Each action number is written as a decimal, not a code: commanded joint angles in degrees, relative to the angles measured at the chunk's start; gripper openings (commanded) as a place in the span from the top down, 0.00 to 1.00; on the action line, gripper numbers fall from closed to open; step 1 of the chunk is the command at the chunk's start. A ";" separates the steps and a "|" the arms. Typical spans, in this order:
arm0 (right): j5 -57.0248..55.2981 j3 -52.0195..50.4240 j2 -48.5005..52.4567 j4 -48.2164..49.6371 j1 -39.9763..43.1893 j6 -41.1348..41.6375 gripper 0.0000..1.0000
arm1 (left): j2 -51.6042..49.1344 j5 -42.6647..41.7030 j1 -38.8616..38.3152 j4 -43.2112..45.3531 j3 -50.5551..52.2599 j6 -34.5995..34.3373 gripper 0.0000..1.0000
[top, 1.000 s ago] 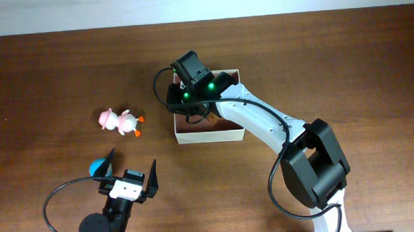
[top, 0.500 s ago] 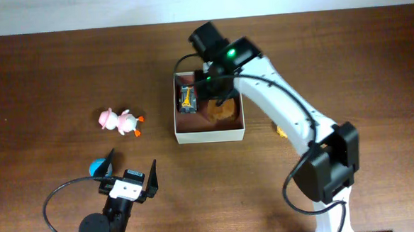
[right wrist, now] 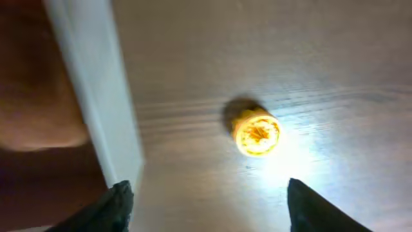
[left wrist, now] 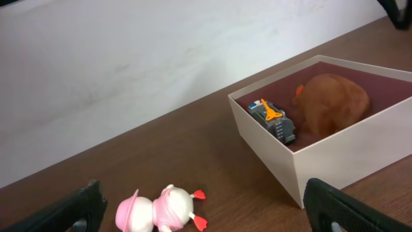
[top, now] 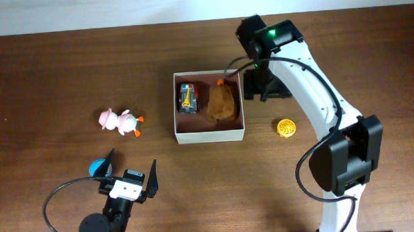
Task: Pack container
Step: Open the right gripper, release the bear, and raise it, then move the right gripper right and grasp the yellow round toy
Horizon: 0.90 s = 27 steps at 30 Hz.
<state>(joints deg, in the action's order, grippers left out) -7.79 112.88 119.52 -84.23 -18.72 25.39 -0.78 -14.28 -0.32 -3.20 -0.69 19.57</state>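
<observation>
The container (top: 209, 136) sits mid-table, holding a toy car (top: 187, 98) and a brown plush (top: 222, 102). The right gripper (top: 257, 89), jaws spread and empty, hovers at the container's 3 o'clock wall. The left gripper (top: 133, 174), jaws likewise spread, sits at 7 o'clock.

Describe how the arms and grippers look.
The right arm has white links, black joints, a green light and a black cable. The left arm is black, with a looping black cable. The left gripper and right gripper have dark tapered fingers.
</observation>
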 commanded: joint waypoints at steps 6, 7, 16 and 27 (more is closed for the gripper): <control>0.70 -12.55 -0.79 4.98 2.67 -1.20 0.22 | 0.48 0.39 0.00 -0.31 0.17 0.26 0.00; 0.74 -13.97 -0.79 5.84 3.04 -1.22 0.22 | 0.48 0.39 0.00 -0.31 0.17 0.26 0.00; 5.40 -22.53 -0.85 12.41 7.69 -3.21 0.22 | 0.48 0.39 0.00 -0.31 0.17 0.26 0.00; 11.52 -31.50 -0.87 23.02 10.91 -7.43 0.22 | 0.48 0.39 0.00 -0.28 0.17 0.26 0.00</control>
<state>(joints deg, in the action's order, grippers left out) 0.82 83.74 119.52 -62.76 -8.51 19.40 -0.78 -14.28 -0.32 -3.20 -0.69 19.57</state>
